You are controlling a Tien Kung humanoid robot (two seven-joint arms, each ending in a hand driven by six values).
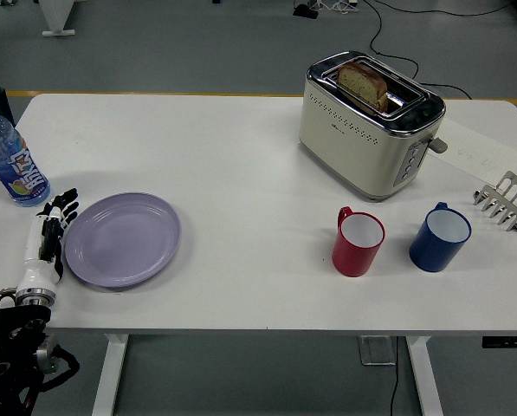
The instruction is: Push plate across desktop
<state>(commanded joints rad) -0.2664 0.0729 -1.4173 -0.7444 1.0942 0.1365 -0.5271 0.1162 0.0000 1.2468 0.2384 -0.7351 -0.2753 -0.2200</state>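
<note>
The round lavender plate (123,238) lies flat on the white table (241,165) toward its left end, not far from the near edge, and the robot's left hand (48,239) sits right at the plate's left rim, with the dark fingertips (67,208) level with the rim's upper-left curve and so close that touching or a hair apart cannot be told from this view. The hand is white-backed with black finger joints; it lies low over the table, pointing away from the robot and slightly toward the plate, its fingers extended and held loosely side by side, grasping nothing. Behind it the silver wrist cuff (35,297) meets the black forearm (11,347), which rises from below the table's near edge at the lower left corner. Beyond the hand, left of the plate and farther from the robot, stands a clear plastic water bottle with a blue cap and colourful label (9,159), apart from the fingertips. Well to the right of the plate stand a red mug (358,242) and, just to the right of it, a blue mug (440,237). Farther back from the plate and to its right is a cream and chrome toaster (370,124) with a slice of bread (363,84) standing in its slot. A small metal toast rack (505,200) is near the table's right edge.
</note>
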